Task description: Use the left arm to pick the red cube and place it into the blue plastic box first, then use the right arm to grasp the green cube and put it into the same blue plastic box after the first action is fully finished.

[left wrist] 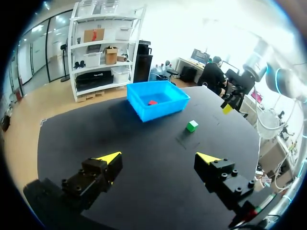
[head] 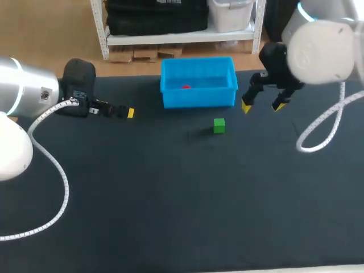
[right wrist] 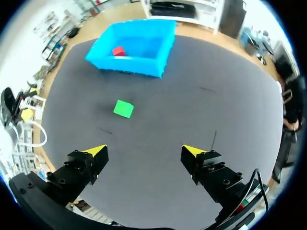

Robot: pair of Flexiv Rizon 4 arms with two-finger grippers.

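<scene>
Head view: red cube [head: 185, 87] in box [head: 199, 98]; our left gripper [left wrist: 159, 159] and right gripper [head: 262, 106] spread, empty; we judge the green cube [head: 219, 125] light, rigid, best pinched across opposite faces.

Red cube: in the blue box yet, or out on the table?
In. The red cube lies inside the blue plastic box, on its floor, in all three views.
</scene>
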